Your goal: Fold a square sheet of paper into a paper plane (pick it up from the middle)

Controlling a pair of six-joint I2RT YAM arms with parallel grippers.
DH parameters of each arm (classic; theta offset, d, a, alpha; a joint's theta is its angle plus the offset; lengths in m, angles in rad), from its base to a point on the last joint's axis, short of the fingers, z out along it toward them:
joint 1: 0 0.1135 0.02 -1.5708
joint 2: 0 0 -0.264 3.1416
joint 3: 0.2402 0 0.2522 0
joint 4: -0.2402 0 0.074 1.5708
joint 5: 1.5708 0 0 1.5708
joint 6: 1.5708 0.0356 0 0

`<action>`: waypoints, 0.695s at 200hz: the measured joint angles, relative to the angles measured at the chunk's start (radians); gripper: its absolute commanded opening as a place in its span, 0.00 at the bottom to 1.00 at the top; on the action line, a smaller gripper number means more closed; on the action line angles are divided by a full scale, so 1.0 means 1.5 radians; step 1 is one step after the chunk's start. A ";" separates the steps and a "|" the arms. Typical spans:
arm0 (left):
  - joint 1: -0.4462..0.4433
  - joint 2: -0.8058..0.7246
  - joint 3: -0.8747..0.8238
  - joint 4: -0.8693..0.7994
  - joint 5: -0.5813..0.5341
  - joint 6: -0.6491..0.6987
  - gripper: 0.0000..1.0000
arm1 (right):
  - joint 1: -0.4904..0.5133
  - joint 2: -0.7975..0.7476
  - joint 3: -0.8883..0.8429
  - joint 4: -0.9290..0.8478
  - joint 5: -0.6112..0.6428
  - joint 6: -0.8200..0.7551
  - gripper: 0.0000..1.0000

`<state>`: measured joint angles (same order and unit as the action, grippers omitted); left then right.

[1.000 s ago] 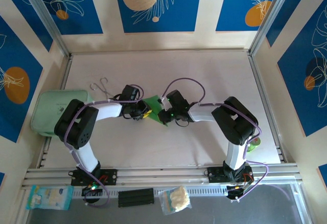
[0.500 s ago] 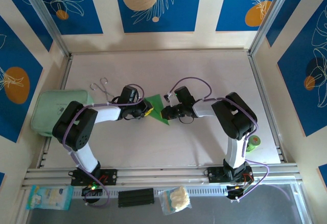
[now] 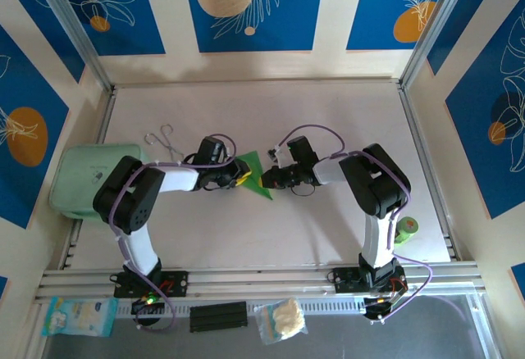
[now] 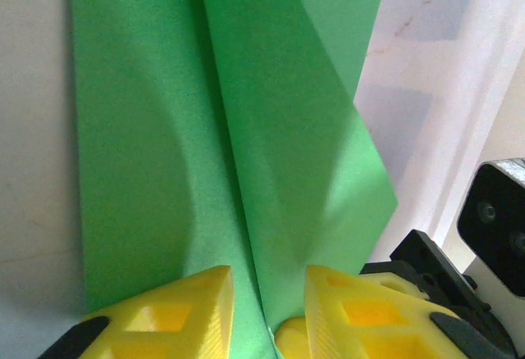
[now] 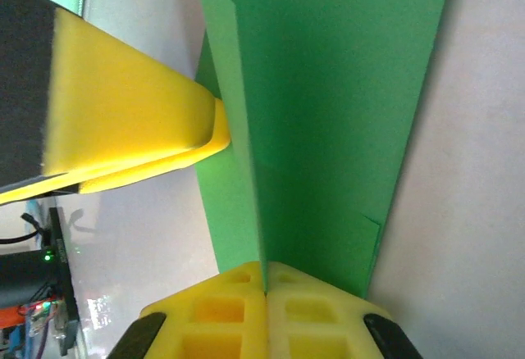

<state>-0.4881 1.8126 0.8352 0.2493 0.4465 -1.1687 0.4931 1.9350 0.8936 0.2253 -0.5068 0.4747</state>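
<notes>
Two arms meet at the middle of your table (image 3: 246, 236), wrists turned in toward each other, with the green paper (image 3: 250, 166) lying between them as a narrow, pointed shape. In the top view the left gripper (image 3: 239, 180) sits at the paper's left edge and the right gripper (image 3: 264, 181) at its near right corner, the two just beside one another.

Look at your right wrist view first: the right gripper (image 5: 265, 293) has its yellow fingers pressed flat together, and the raised fold of the green paper (image 5: 344, 88) runs straight down into the seam between them, so that side is clamped on the paper. One flap lies flat on the table to the right of the ridge, while a narrower strip shows on the left. A yellow finger (image 5: 131, 105) of the other arm comes in from the left, its tip touching the upright fold.

On your left wrist view the left gripper (image 4: 267, 310) has its jaws parted, with a clear gap between the two yellow pads. The centre crease of the green paper (image 4: 148, 129) leads down into that gap, with one panel flat on the left and the other lifted and curling on the right; the pads are not squeezing the fold.

Well off to the left a pale mint pouch (image 3: 82, 170) rests at the table's edge, bent wire hooks (image 3: 160, 138) lie just behind the left arm, and a small green roll (image 3: 407, 226) sits by the right arm's base — all apart from the paper
</notes>
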 measured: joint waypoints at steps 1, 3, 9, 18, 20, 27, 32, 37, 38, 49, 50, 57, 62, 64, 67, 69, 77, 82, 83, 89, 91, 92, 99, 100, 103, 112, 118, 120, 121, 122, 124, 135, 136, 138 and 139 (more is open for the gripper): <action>0.000 0.000 0.000 0.000 0.000 0.000 0.33 | 0.000 0.000 0.000 0.000 0.000 0.001 0.05; -0.001 0.001 0.000 0.000 0.000 -0.001 0.33 | -0.001 0.000 0.000 0.000 -0.001 0.002 0.05; -0.001 0.003 0.001 0.000 0.001 0.000 0.34 | -0.002 0.000 0.000 0.000 -0.002 0.004 0.05; -0.002 0.005 0.003 -0.001 0.001 0.000 0.34 | -0.004 0.000 0.000 0.000 -0.002 0.006 0.05; -0.002 0.006 0.003 -0.001 0.001 0.000 0.34 | -0.005 0.001 0.000 0.000 -0.003 0.008 0.05; -0.003 0.007 0.004 -0.003 0.001 0.000 0.35 | -0.006 0.001 0.000 0.000 -0.004 0.010 0.05; -0.004 0.007 0.004 -0.004 0.001 0.000 0.35 | -0.008 0.001 0.000 0.001 -0.005 0.011 0.05; -0.004 0.007 0.004 -0.005 0.001 0.000 0.36 | -0.009 0.001 0.000 0.001 -0.005 0.015 0.05; -0.004 0.007 0.004 -0.005 0.001 0.000 0.36 | -0.010 0.001 -0.001 0.001 -0.005 0.016 0.05; -0.005 0.007 0.007 -0.010 -0.001 0.000 0.38 | -0.012 0.001 -0.003 0.005 -0.006 0.019 0.06; -0.005 0.007 0.007 -0.010 -0.001 0.000 0.38 | -0.012 0.001 -0.003 0.006 -0.006 0.019 0.06; -0.006 0.007 0.009 -0.015 -0.001 0.000 0.39 | -0.012 0.001 -0.003 0.007 -0.007 0.021 0.07; -0.007 0.007 0.010 -0.018 -0.001 0.001 0.39 | -0.012 0.001 -0.004 0.008 -0.007 0.022 0.08; -0.007 0.007 0.011 -0.019 -0.002 0.002 0.39 | -0.012 0.001 -0.004 0.009 -0.007 0.023 0.08; -0.007 0.007 0.012 -0.021 -0.002 0.002 0.40 | -0.012 0.001 -0.004 0.009 -0.007 0.024 0.08; -0.007 0.007 0.013 -0.023 -0.002 0.003 0.40 | -0.012 0.001 -0.004 0.009 -0.007 0.024 0.08; -0.008 0.007 0.017 -0.032 -0.003 0.007 0.40 | -0.012 0.001 -0.004 0.010 -0.008 0.026 0.09; -0.008 0.007 0.020 -0.038 -0.004 0.010 0.41 | -0.012 0.001 -0.004 0.010 -0.009 0.027 0.09; -0.009 0.007 0.020 -0.039 -0.004 0.010 0.41 | -0.012 0.001 -0.004 0.010 -0.009 0.028 0.09; -0.009 0.007 0.023 -0.047 -0.005 0.013 0.42 | -0.012 0.001 -0.004 0.010 -0.009 0.029 0.10; -0.009 0.007 0.024 -0.049 -0.005 0.013 0.42 | -0.012 0.001 -0.004 0.010 -0.009 0.030 0.10; -0.009 0.007 0.025 -0.051 -0.005 0.012 0.42 | -0.012 0.001 -0.004 0.010 -0.009 0.030 0.10; -0.010 0.007 0.030 -0.061 -0.007 0.015 0.43 | -0.013 0.001 -0.004 0.010 -0.009 0.031 0.10; -0.010 0.007 0.030 -0.062 -0.007 0.016 0.43 | -0.013 0.001 -0.004 0.010 -0.009 0.032 0.10; -0.010 0.007 0.032 -0.066 -0.007 0.017 0.43 | -0.013 0.001 -0.004 0.010 -0.009 0.033 0.10; -0.011 0.007 0.037 -0.077 -0.008 0.018 0.44 | -0.013 0.001 -0.004 0.010 -0.009 0.034 0.09; -0.012 0.007 0.039 -0.083 -0.009 0.018 0.45 | -0.014 0.001 -0.004 0.010 -0.010 0.036 0.09; -0.012 0.007 0.040 -0.085 -0.009 0.019 0.45 | -0.014 0.001 -0.004 0.010 -0.010 0.036 0.09; -0.012 0.007 0.041 -0.086 -0.009 0.019 0.45 | -0.014 0.001 -0.004 0.010 -0.010 0.036 0.09; -0.012 0.007 0.041 -0.086 -0.009 0.020 0.45 | -0.014 0.001 -0.004 0.010 -0.010 0.036 0.09; -0.012 0.007 0.042 -0.089 -0.009 0.021 0.45 | -0.014 0.001 -0.004 0.010 -0.010 0.036 0.09; -0.012 0.007 0.046 -0.097 -0.010 0.023 0.45 | -0.015 0.004 -0.004 0.012 -0.013 0.038 0.08; -0.012 0.007 0.046 -0.098 -0.009 0.024 0.45 | -0.015 0.004 -0.004 0.013 -0.013 0.038 0.07; -0.013 0.007 0.047 -0.099 -0.009 0.024 0.45 | -0.016 0.004 -0.004 0.013 -0.014 0.039 0.07; -0.013 0.007 0.047 -0.100 -0.009 0.025 0.45 | -0.016 0.005 -0.004 0.013 -0.015 0.039 0.07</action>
<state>-0.5072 1.8236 0.9058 0.0998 0.4324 -1.1313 0.4694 1.9419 0.8879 0.2455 -0.5289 0.5327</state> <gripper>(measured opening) 0.448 0.080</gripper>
